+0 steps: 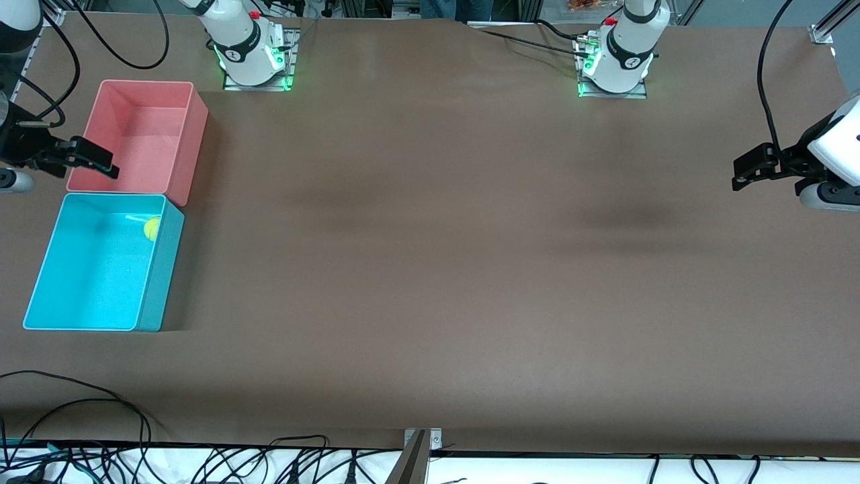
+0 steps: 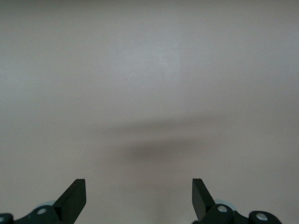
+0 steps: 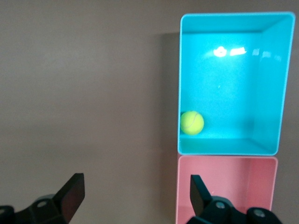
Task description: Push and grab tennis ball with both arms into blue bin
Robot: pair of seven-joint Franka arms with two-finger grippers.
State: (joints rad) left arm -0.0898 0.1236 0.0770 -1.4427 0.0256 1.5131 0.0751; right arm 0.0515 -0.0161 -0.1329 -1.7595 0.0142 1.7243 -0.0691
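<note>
The tennis ball point(image 1: 152, 228) lies inside the blue bin point(image 1: 94, 275), against the bin's wall on the side toward the table's middle and close to the corner by the pink bin. In the right wrist view the ball point(image 3: 192, 122) rests in a corner of the blue bin point(image 3: 233, 70). My right gripper point(image 1: 101, 161) is open and empty, held high by the edge of the pink bin toward the table's middle; its jaws point(image 3: 135, 191) stand wide apart. My left gripper point(image 1: 742, 171) is open and empty over bare table at the left arm's end, and its wrist view point(image 2: 139, 191) shows only table.
A pink bin point(image 1: 144, 134) stands beside the blue bin, farther from the front camera, and shows in the right wrist view point(image 3: 224, 186). It holds nothing. Cables lie along the table's near edge point(image 1: 201, 457).
</note>
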